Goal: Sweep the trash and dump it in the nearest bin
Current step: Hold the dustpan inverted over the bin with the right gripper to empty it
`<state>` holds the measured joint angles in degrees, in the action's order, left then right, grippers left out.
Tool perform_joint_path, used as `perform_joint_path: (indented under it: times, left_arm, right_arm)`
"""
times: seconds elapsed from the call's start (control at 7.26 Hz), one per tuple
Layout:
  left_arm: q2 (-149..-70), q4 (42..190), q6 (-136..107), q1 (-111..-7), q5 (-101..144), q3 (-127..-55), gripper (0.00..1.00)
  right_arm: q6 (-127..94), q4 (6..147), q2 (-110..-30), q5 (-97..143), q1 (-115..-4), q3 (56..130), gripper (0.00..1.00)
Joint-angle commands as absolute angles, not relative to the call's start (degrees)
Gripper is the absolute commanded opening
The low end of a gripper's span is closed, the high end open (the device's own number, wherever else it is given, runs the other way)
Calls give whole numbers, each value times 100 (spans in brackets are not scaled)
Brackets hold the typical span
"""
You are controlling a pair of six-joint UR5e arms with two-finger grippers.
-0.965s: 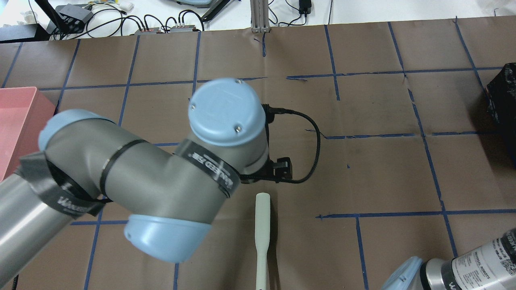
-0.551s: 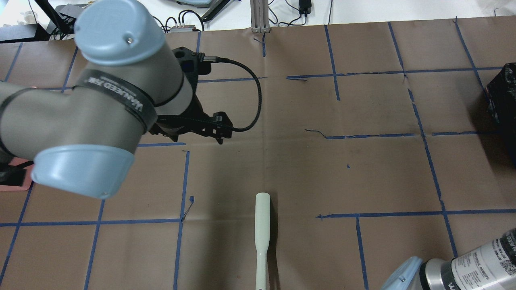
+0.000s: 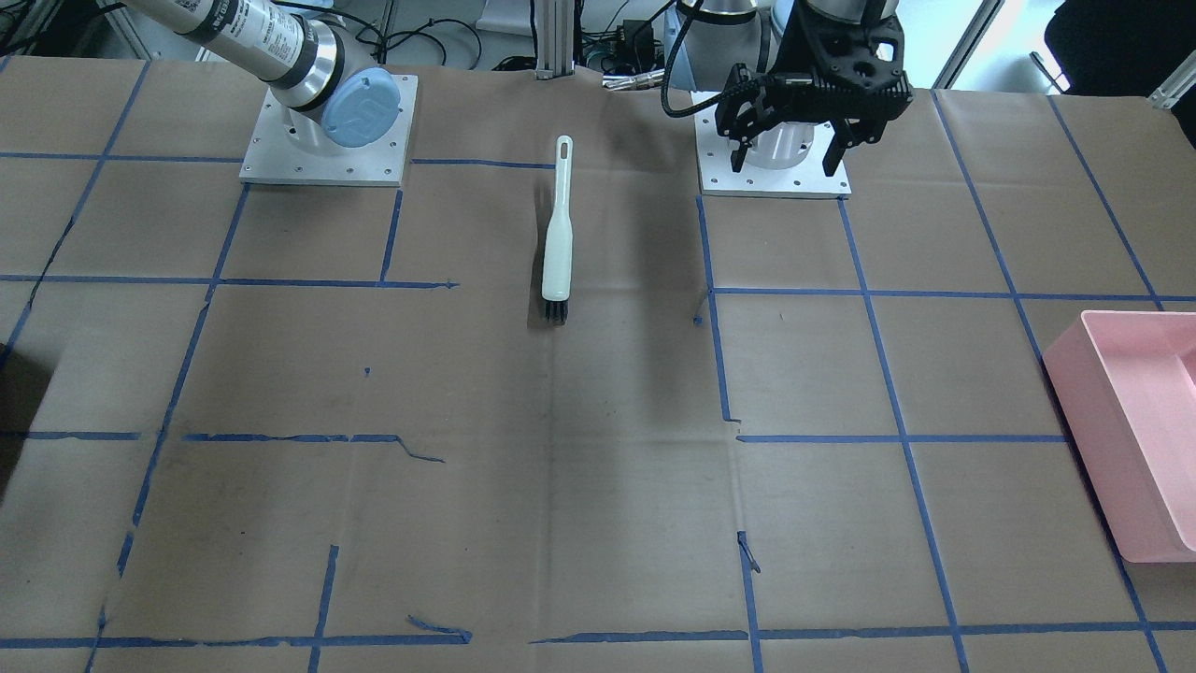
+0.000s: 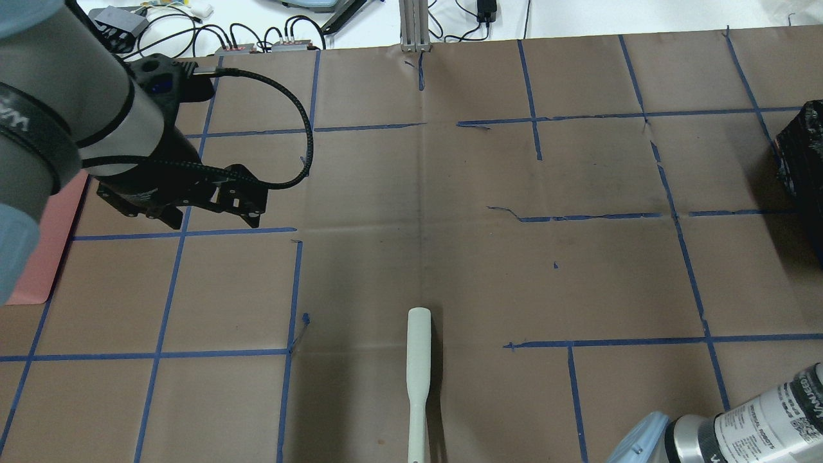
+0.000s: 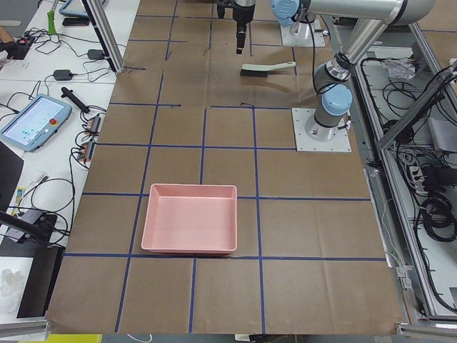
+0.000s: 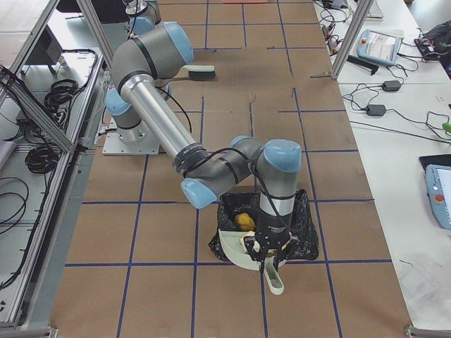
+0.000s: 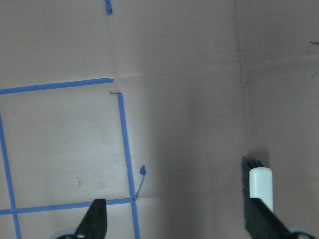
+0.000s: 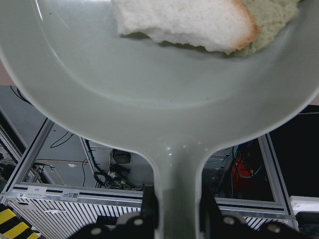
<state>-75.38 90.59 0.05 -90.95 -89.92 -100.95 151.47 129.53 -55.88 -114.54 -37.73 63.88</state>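
Over the last second the left arm swung from above the middle of the counter (image 4: 488, 270) toward its own side. The brush (image 4: 418, 366) lay in the same spot throughout.

**Trash.** A torn piece of white bread (image 8: 184, 20) with a tan crust lay at the far lip of the dustpan (image 8: 149, 99). A second, duller scrap (image 8: 271, 17) lay beside it. A round yellow-brown lump (image 6: 244, 222) already sat inside the black bin (image 6: 303, 232).

**Right arm.** The right fingers (image 8: 148, 209) were clamped on the dustpan's handle. They held the pan at the bin's rim, probably tipped so that the bread would slide in after the lump.

**Left arm.** The left fingers (image 7: 96, 219) were spread apart and held nothing. They hung above the counter near the left arm's base, well clear of the dumping. The brush lay flat between the two bases, most likely set down once sweeping was done.

**Pink bin.** The pink bin (image 5: 189, 218) stood at the opposite end of the counter with nothing in it. The trash was therefore judged to have been nearer the black one.

**Views.**
- The right wrist view showed the bread best.
- Only the exterior right view showed the lump and the pan against the bin.
- The overhead view showed only an edge of the black bin (image 4: 800, 154) and neither the pan nor the right fingers.
- The front-facing view gave the plainest look at the empty, parted left fingers (image 3: 736, 151).
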Motion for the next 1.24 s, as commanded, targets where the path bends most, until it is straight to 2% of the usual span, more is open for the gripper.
perform_joint_path:
  times: [0.0, 0.55, 1.1]
  left_arm:
    - [-7181, 9220, 88, -8930, -8930, -10160, 100]
    - [-7330, 8792, 410, -8912, -8833, -10449, 100]
    - [-7295, 8499, 809, -8956, -8842, -10467, 100]
  right_arm:
    - [15170, 13051, -5607, -11750, -3910, 6407, 5]
    - [15118, 13069, -5756, -12268, -4113, 6477, 5]
    - [14968, 13848, -6143, -12401, -4122, 7091, 5]
